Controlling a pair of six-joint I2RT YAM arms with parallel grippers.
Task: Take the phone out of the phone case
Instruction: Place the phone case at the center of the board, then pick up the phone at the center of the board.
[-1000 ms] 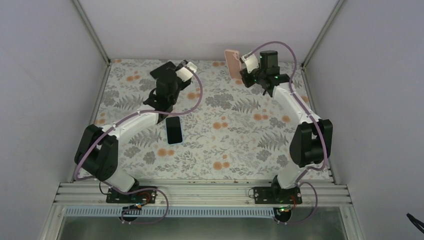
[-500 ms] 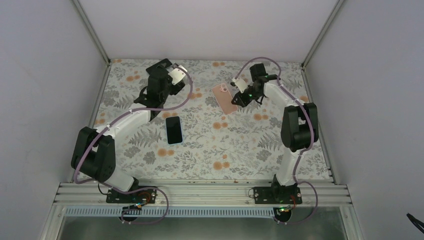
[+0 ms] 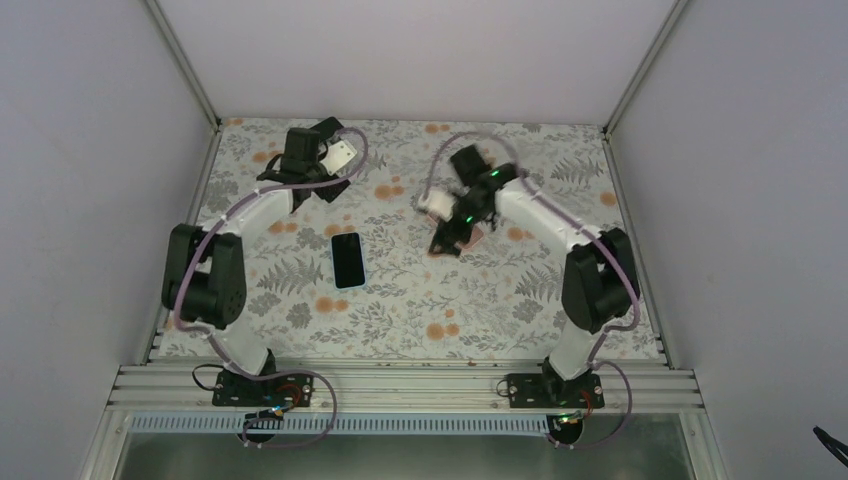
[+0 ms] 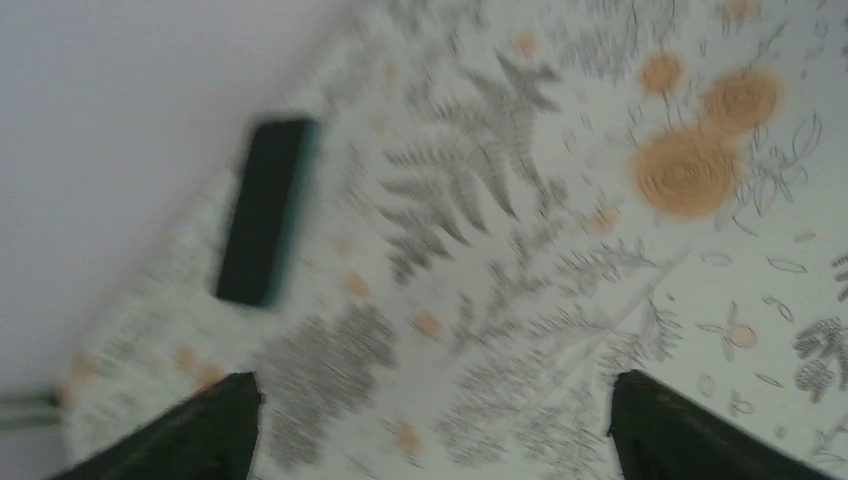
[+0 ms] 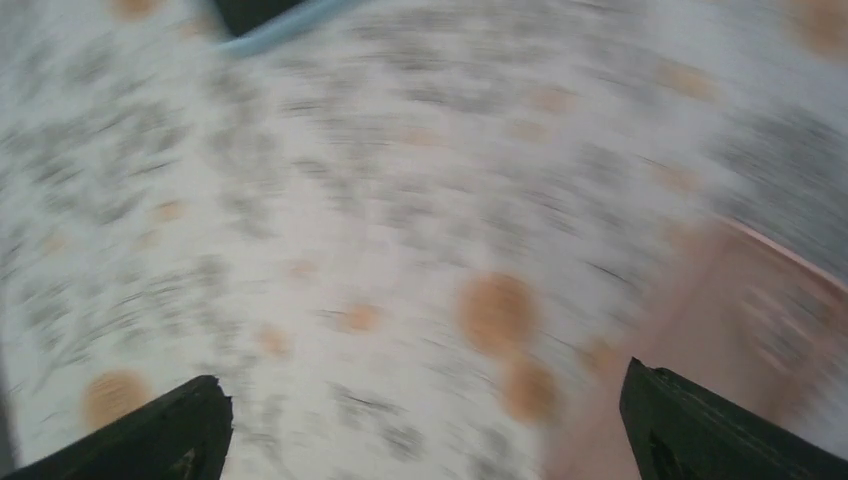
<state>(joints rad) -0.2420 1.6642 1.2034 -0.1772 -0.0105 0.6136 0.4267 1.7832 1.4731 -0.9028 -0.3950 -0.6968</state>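
- Left gripper [image 4: 432, 380] sits in the upper left of the overhead view, over the floral table cloth [image 3: 420, 300]. Its wrist view shows two dark fingers [image 4: 200, 430] spread wide, with only patterned cloth between them and nothing held.
- Phone [image 3: 347, 259] lies flat on the cloth left of centre in the overhead view, dark face up, bare and apart from the case. It is below the left gripper in that frame and well clear of it. In the left wrist view another dark slab, by the back wall, shows in the upper left, beyond the left-hand finger and outside the gap.
- Right gripper [image 5: 422, 375] hangs low over the cloth just right of centre in the overhead view. Its fingers [image 5: 150, 435] also stand wide apart and grip nothing. A dark corner with a pale blue edge, the phone, shows at the top left of this heavily blurred view.
- Phone case [image 5: 770, 330], pink, lies on the cloth at the lower right of the right wrist view, by the right-hand finger. Blur hides whether they touch. From overhead the arm covers most of it.
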